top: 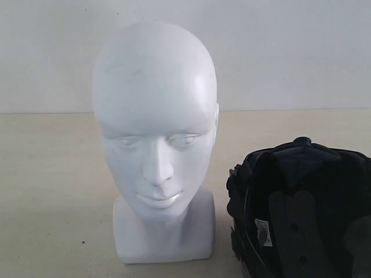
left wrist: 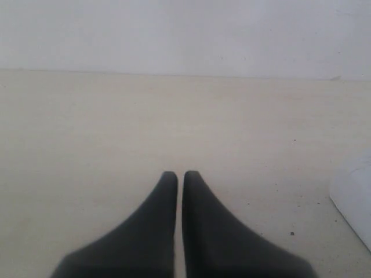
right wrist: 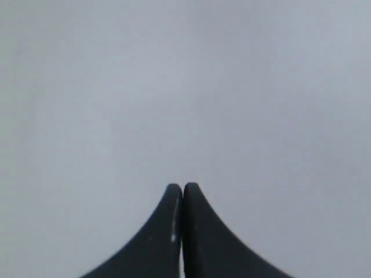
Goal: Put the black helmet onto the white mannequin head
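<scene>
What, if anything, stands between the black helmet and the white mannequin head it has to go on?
Nothing visible. The black helmet lies lining-up beside the white mannequin head, near its base. Only a strip of bare table lies between them, and the head's crown is uncovered.

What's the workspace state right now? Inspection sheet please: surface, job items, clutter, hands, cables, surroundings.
Surface: pale beige tabletop, a few tiny dark specks.
Job's things: white mannequin head upright on its base, bare, facing the exterior camera; black helmet lies to its right in that view, opening up, white label showing inside, partly cut off by the frame.
Clutter: nothing seen.
Hands: left hand shut, empty, over the tabletop; right hand shut, empty, pointed at a plain grey background.
Cables: nothing seen.
Surroundings: plain white wall behind the tabletop.
</scene>
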Robot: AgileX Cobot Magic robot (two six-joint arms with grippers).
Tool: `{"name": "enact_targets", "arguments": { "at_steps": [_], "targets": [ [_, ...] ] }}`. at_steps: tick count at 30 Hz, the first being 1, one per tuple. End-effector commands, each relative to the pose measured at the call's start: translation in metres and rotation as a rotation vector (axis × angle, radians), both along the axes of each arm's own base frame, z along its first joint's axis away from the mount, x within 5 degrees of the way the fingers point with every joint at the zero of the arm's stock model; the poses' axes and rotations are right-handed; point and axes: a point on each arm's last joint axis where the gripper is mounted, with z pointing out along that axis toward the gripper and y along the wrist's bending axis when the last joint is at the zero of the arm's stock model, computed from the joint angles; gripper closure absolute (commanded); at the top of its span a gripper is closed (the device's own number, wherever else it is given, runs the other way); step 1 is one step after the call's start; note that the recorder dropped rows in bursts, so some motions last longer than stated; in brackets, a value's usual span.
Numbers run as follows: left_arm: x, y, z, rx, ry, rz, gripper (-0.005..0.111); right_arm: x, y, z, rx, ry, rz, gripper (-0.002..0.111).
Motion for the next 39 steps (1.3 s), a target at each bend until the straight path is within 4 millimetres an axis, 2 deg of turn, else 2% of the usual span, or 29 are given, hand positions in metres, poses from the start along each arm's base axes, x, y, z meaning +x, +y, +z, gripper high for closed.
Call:
{"name": "enact_targets", "arguments": {
  "at_steps": [1, 2, 3, 5, 7, 8, 9, 11, 12, 19, 22, 24, 26, 29, 33, 37, 39],
  "targets": [
    [0.000, 0.000, -0.001, 0.005, -0.004, 0.003, 0.102, -0.036, -0.004, 0.078, 0.100, -0.246, 0.026, 0.108],
    [0.000, 0.000, -0.001, 0.005, -0.004, 0.003, 0.102, -0.045, 0.003, 0.102, -0.005, -0.098, 0.025, 0.108],
    [0.000, 0.000, -0.001, 0.005, -0.004, 0.003, 0.102, -0.046, 0.006, 0.111, -0.050, -0.004, 0.028, 0.108],
    [0.000, 0.000, -0.001, 0.005, -0.004, 0.003, 0.102, -0.033, 0.011, 0.128, -0.203, 0.414, 0.022, 0.108],
    [0.000, 0.000, -0.001, 0.005, -0.004, 0.003, 0.102, -0.016, 0.014, 0.121, -0.216, 0.724, 0.094, 0.108],
    [0.000, 0.000, -0.001, 0.005, -0.004, 0.003, 0.102, -0.011, 0.016, 0.115, -0.212, 0.814, 0.131, 0.108],
    [0.000, 0.000, -0.001, 0.005, -0.004, 0.003, 0.102, -0.003, 0.018, 0.101, -0.218, 0.996, 0.192, 0.108],
    [0.000, 0.000, -0.001, 0.005, -0.004, 0.003, 0.102, -0.001, 0.020, 0.082, -0.240, 1.257, 0.260, 0.108],
    [0.000, 0.000, -0.001, 0.005, -0.004, 0.003, 0.102, -0.002, 0.021, 0.078, -0.242, 1.315, 0.272, 0.108],
    [0.000, 0.000, -0.001, 0.005, -0.004, 0.003, 0.102, 0.002, 0.031, 0.085, -0.082, 1.244, 0.385, 0.108],
    [0.000, 0.000, -0.001, 0.005, -0.004, 0.003, 0.102, 0.010, 0.037, 0.095, -0.022, 1.135, 0.450, 0.108],
    [0.000, 0.000, -0.001, 0.005, -0.004, 0.003, 0.102, 0.017, 0.042, 0.101, -0.077, 1.056, 0.506, 0.108],
    [0.000, 0.000, -0.001, 0.005, -0.004, 0.003, 0.102, 0.023, 0.052, 0.104, -0.223, 1.013, 0.614, 0.108],
    [0.000, 0.000, -0.001, 0.005, -0.004, 0.003, 0.102, 0.035, 0.069, 0.104, -0.154, 1.056, 0.866, 0.108],
    [0.000, 0.000, -0.001, 0.005, -0.004, 0.003, 0.102, 0.050, 0.072, 0.092, -0.207, 1.165, 0.937, 0.105],
    [0.000, 0.000, -0.001, 0.005, -0.004, 0.003, 0.102, 0.062, 0.085, 0.068, -0.252, 1.281, 1.124, 0.088],
    [0.000, 0.000, -0.001, 0.005, -0.004, 0.003, 0.102, 0.065, 0.091, 0.057, -0.246, 1.322, 1.157, 0.079]
  ]
}}
